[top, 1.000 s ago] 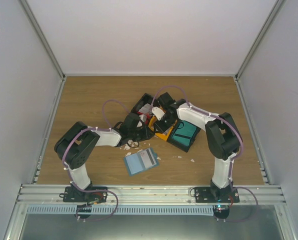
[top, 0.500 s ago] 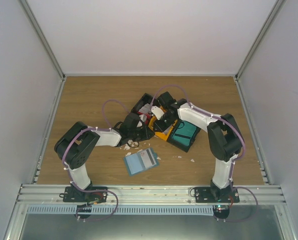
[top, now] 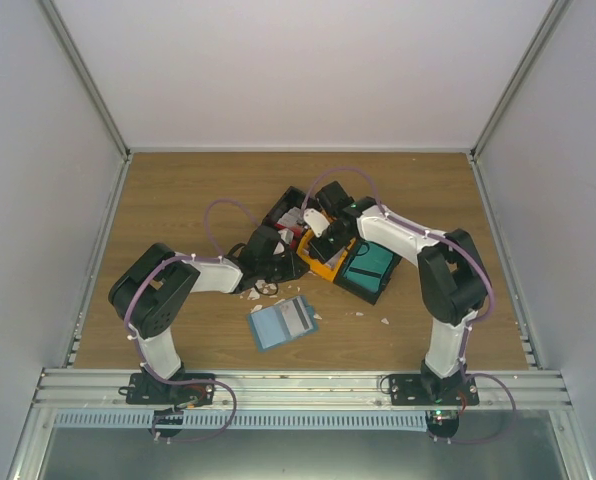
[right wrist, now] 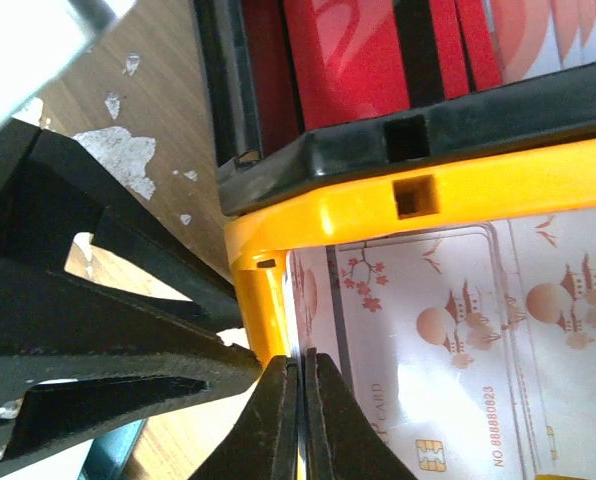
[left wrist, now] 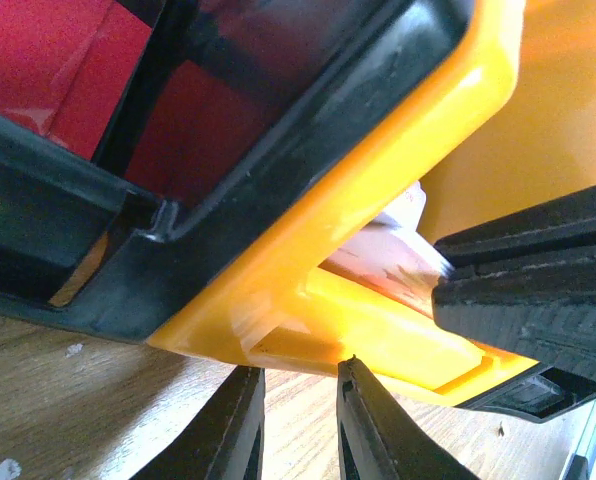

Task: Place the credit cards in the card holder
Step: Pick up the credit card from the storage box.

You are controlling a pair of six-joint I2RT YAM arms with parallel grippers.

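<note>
Lifting is best done slowly, the right hand [right wrist: 300, 366] being pressed together at the pale blossom-printed plastic card [right wrist: 458, 330]'s nine o'clock edge.

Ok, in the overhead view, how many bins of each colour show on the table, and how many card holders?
Black bins: 2, the far black bin and the near black bin
Orange bins: 1, the orange bin
Card holders: 1, the card holder
Total: 4
</note>
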